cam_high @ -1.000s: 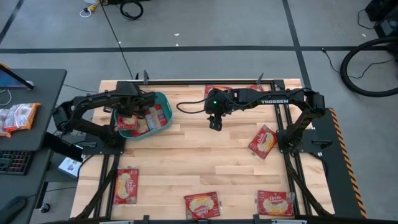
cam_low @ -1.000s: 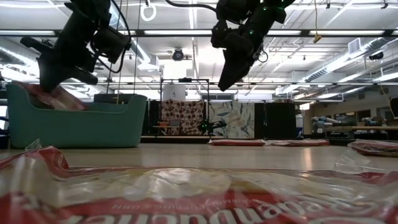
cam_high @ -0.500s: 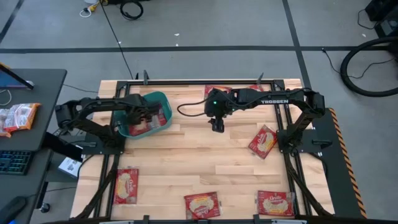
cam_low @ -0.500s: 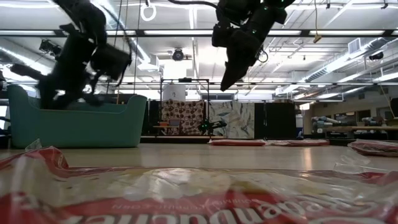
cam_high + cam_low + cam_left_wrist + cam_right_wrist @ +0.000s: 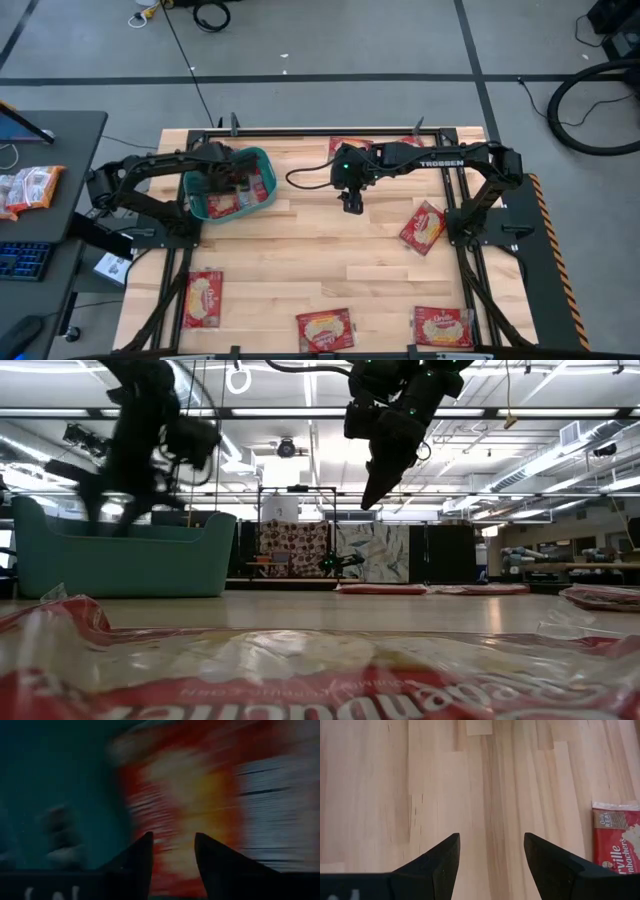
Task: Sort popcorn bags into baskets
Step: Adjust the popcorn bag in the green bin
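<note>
The teal basket (image 5: 262, 158) stands at the table's far left and also shows in the low view (image 5: 120, 560). Red popcorn bags (image 5: 224, 206) lie inside it. My left gripper (image 5: 222, 186) is over the basket, open, with a red bag (image 5: 200, 785) just beyond its fingers (image 5: 172, 845). My right gripper (image 5: 350, 203) hangs open and empty above bare wood at the table's middle far part (image 5: 491, 845). More red bags lie flat on the table: near left (image 5: 203, 298), near middle (image 5: 324, 328), near right (image 5: 443, 326), right (image 5: 423, 228) and far edge (image 5: 350, 146).
A red bag (image 5: 300, 670) lies right in front of the low camera and fills the lower picture. Another bag shows at the edge of the right wrist view (image 5: 617, 840). A dark side table at the left holds white-and-orange packets (image 5: 30, 188). Black frame rails (image 5: 465, 250) run over the tabletop.
My left gripper has carried a red bag from the basket's near-left rim down into the basket and let it go. The bag now lies inside the basket.
</note>
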Robot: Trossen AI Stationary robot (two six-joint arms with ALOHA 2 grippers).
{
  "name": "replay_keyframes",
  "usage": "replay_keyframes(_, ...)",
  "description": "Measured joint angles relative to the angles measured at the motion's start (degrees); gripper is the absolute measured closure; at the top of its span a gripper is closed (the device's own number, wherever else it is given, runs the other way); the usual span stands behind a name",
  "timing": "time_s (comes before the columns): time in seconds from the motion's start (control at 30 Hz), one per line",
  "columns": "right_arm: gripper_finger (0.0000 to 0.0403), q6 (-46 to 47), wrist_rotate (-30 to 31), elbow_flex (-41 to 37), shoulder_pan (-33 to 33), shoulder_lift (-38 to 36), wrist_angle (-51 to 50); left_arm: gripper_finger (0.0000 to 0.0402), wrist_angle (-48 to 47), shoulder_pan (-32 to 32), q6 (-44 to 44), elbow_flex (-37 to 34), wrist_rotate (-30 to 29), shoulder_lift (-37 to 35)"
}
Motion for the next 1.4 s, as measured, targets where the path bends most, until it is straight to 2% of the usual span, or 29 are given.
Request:
replay_keyframes(0.17, 0.0176, 1.75, 0.01, 0.00, -0.02, 0.00, -0.05, 0.0238, 18.55, -0.70, 0.25, 1.56, -4.44, 0.80)
replay_keyframes(0.3, 0.0176, 4.10, 0.02, 0.00, 0.07, 0.00, -1.24, 0.0237, 27.21, 1.27, -1.44, 0.09, -4.80, 4.84)
replay_keyframes(0.53, 0.0176, 5.38, 0.04, 0.00, 1.29, 0.00, -3.44, 0.0237, 29.69, 1.78, -1.67, -0.02, -5.15, 13.18)
replay_keyframes(0.77, 0.0176, 5.60, 0.48, 0.00, 1.49, 0.00, -3.40, 0.0236, 30.04, 0.66, -1.62, 0.22, -3.85, 18.02)
replay_keyframes(0.9, 0.0176, 5.53, 0.59, 0.00, 1.36, 0.00, -2.92, 0.0239, 31.60, 0.65, 3.62, 0.16, -3.12, 18.76)
replay_keyframes(1.0, 0.0176, 5.49, 0.59, 0.00, 1.11, 0.00, -2.21, 0.0269, 34.24, 0.59, 9.76, 0.18, -3.32, 18.87)
replay_keyframes(1.17, 0.0176, 5.12, 0.59, 0.00, 0.69, -0.08, -0.91, 0.0382, 33.83, 1.37, 11.23, 0.06, -3.17, 18.54)
replay_keyframes(1.3, 0.0176, 5.35, 0.59, 0.01, 0.63, -1.30, -0.91, 0.0396, 33.03, 1.37, 11.86, -0.25, -2.49, 15.32)
replay_keyframes(1.4, 0.0176, 4.68, 0.59, 0.02, 0.63, -2.16, -0.68, 0.0397, 32.38, 1.76, 12.92, -0.39, -1.16, 9.65)
